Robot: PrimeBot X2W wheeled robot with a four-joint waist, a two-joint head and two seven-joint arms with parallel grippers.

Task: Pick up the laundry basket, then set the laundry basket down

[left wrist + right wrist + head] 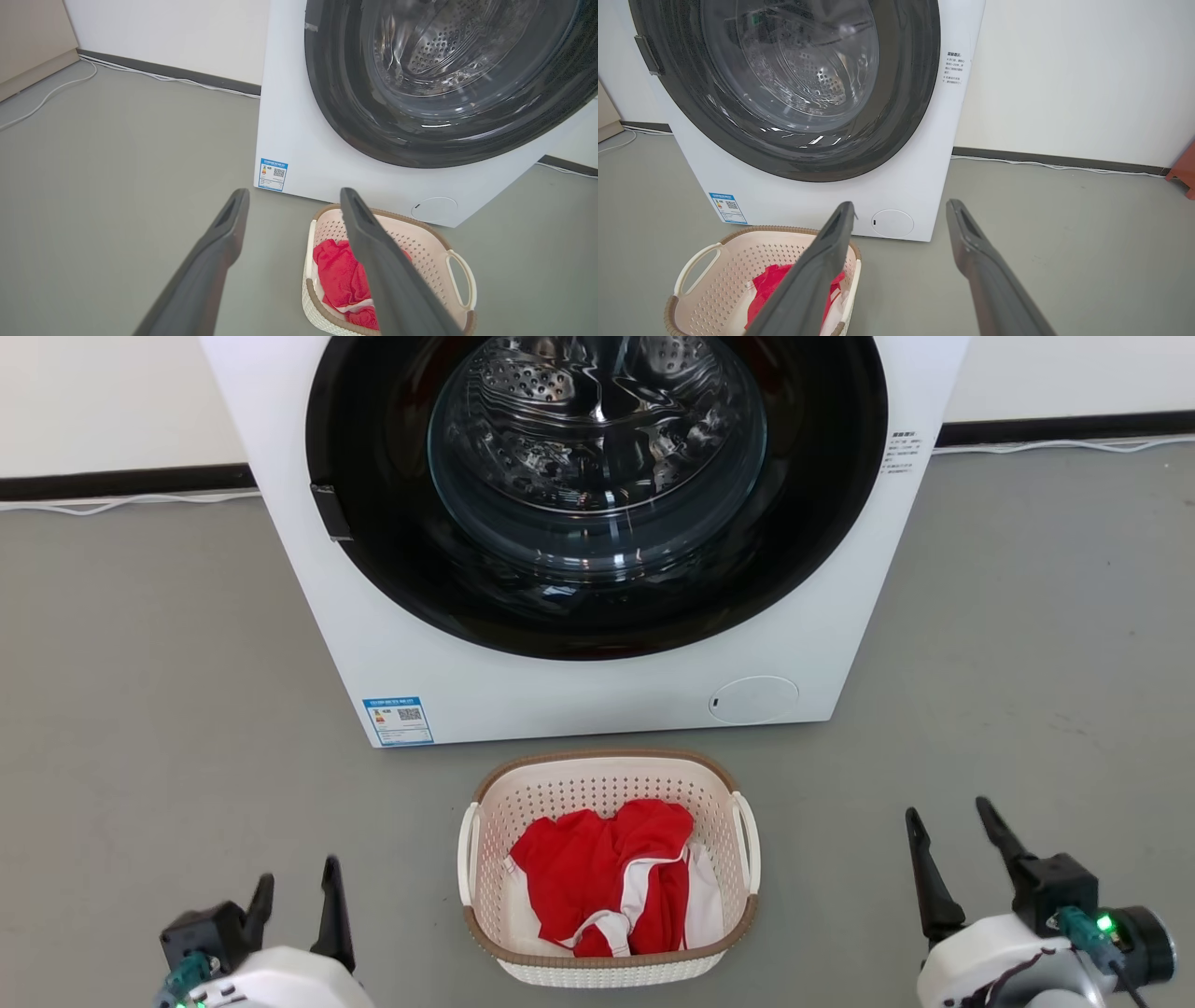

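High head, low wrists, all toward washer (560, 700)

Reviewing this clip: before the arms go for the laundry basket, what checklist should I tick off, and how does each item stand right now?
1. Jaws of left gripper open: ok.
2. Jaws of right gripper open: ok.
3. The laundry basket upright on the floor, apart from the washer: ok.
4. The left handle and right handle unobstructed: ok.
5. Load: red garment lies inside, nothing hanging over the rim: ok.
6. Grippers at the handles: not ok, both stand off to the sides.
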